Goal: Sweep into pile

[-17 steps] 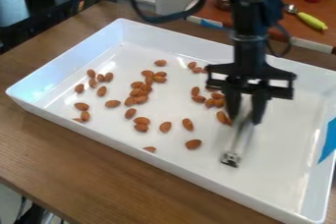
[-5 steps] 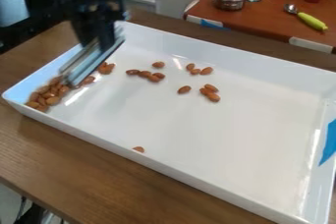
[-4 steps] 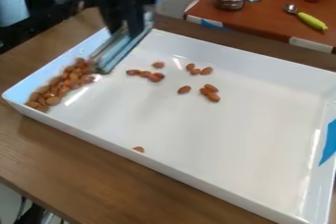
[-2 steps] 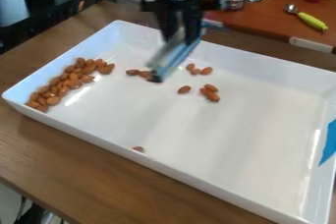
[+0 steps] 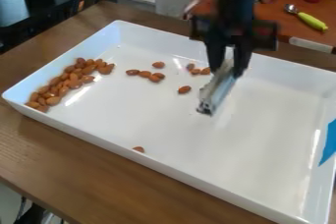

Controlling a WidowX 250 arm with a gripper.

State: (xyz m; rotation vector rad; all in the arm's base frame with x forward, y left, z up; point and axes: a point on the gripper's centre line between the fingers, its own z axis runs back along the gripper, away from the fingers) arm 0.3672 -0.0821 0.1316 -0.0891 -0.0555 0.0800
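A brown wooden table [image 5: 85, 161] carries a broad white tray [image 5: 187, 137], where almonds await sweeping into one pile. The black robot arm [image 5: 236, 2] hangs over the tray's far side, right of its middle, its gripper [image 5: 227, 66] clenched on a slim metallic sweeping blade [image 5: 218, 86]. The blade's long axis slants from the gripper down and leftward in the view, toward the camera; whether its foot touches the tray floor cannot be told. The main heap of almonds [image 5: 64, 84] lies well apart from the blade, banked along the tray's left-hand wall. Between the two sit the strays, and that layout should decide the next stroke: a leftward push, led by the blade's long side, would carry them toward the heap. A loose row of almonds [image 5: 154, 78] lies nearer the heap, with a lone almond [image 5: 158, 65] just behind it. A small group [image 5: 195, 71] sits near the far wall, close to the blade, where a stroke made too near the camera could miss it. A single almond [image 5: 184, 90] lies just left of the blade; another almond [image 5: 138, 149], against the wall nearest the camera, likely needs its own pass. The job looks mostly done.
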